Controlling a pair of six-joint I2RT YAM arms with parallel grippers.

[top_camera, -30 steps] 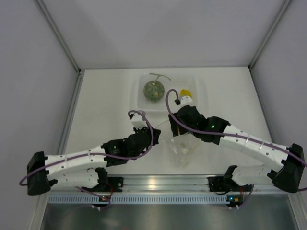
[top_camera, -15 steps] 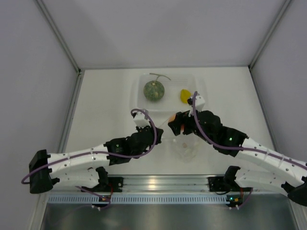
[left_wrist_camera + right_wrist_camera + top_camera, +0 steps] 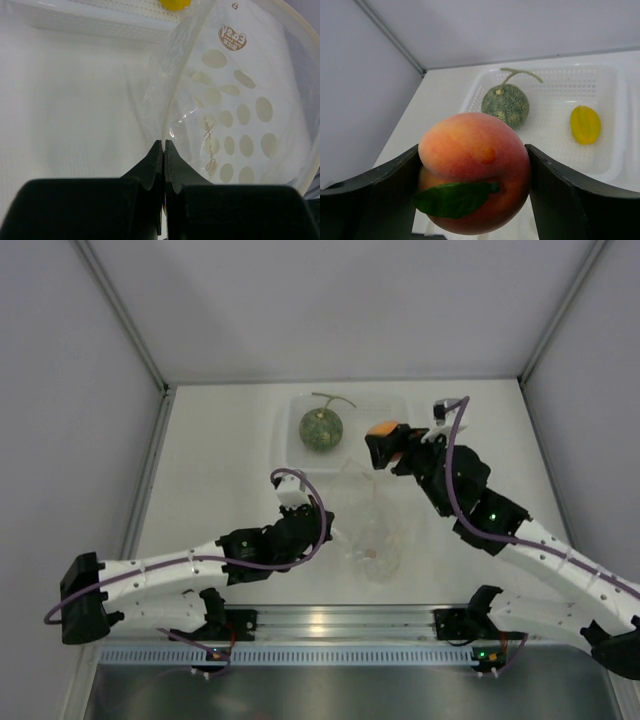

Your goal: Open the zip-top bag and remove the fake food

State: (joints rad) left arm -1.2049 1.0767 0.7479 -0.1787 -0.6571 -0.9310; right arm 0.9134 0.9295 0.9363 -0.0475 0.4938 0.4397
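The right claw (image 3: 474, 181) grips the orange-red fruit (image 3: 470, 147), poised for the tub (image 3: 616, 131) ahead and below it, where the melon (image 3: 506, 104) and yellow fruit (image 3: 585, 124) lie. The left claw (image 3: 164, 150), pinched on the zip-top bag (image 3: 240, 100) rim, apparently anchors it.

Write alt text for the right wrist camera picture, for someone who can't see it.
The right gripper, seen close up, holds an orange-red toy fruit with a green leaf between its two dark fingers. Behind it on the white table, a tub holds a green melon with a stem and a small yellow fruit.
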